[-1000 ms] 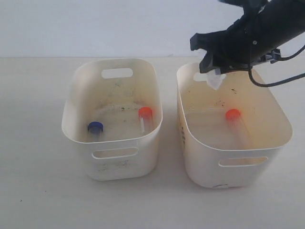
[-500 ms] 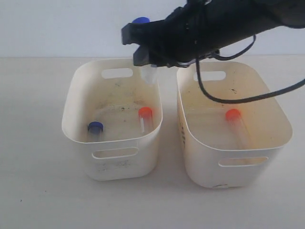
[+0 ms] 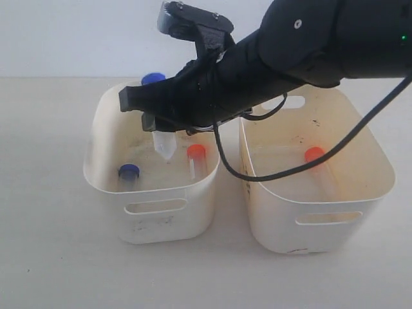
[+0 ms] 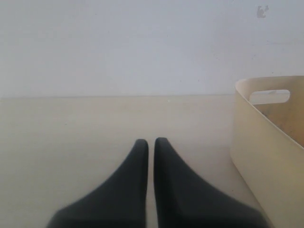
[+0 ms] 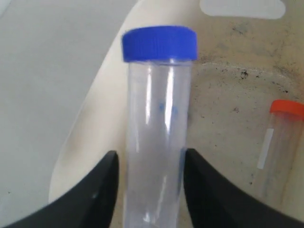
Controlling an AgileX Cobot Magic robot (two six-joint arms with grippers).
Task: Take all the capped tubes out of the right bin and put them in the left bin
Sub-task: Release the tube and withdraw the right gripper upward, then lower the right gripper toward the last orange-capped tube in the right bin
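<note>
Right claw point(image 5: 151, 153) hangs over left bin point(image 3: 96, 148). Blue-capped tube point(image 3: 165, 144) upright between my jaws, cap up, tip down over bin's middle. Jaws partway apart, sliver of light beside one finger; cannot tell if clamped or loose. Orange-capped tube point(image 3: 315, 156) lies in right bin point(image 3: 383, 167), body toward 5 o'clock.

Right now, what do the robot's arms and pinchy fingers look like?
The right arm is chunky, rounded and shiny black, with a thin black cable looping off it. The right gripper and left gripper each have two smooth black fingers that narrow to rounded tips.
</note>
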